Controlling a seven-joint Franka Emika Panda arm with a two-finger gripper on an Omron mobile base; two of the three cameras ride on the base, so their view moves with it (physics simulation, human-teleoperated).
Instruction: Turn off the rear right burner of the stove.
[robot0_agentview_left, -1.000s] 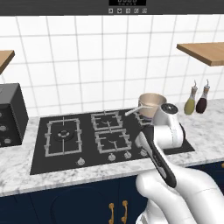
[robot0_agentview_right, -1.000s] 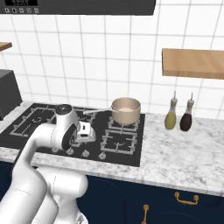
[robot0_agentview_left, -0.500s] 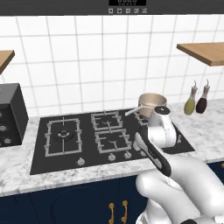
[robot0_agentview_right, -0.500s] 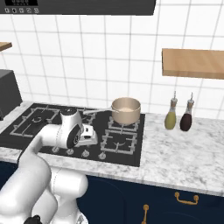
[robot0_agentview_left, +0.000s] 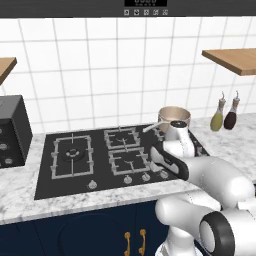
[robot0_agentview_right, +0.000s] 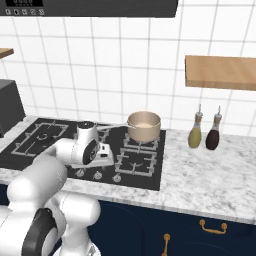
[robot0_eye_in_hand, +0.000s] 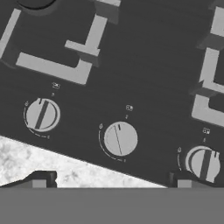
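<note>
Your two-finger gripper (robot0_eye_in_hand: 111, 183) hovered spread and empty over the flat black glass stove (robot0_eye_in_hand: 144, 61); the middle silver knob's (robot0_eye_in_hand: 120, 138) line ran near-vertical, tilted slightly left.

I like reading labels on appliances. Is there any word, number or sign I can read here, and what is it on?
None can be read.
Display on the hood: pale digits, too blurred.
Small white marks above each knob on the stove: too small to read.
Bottles: no label visible.
</note>
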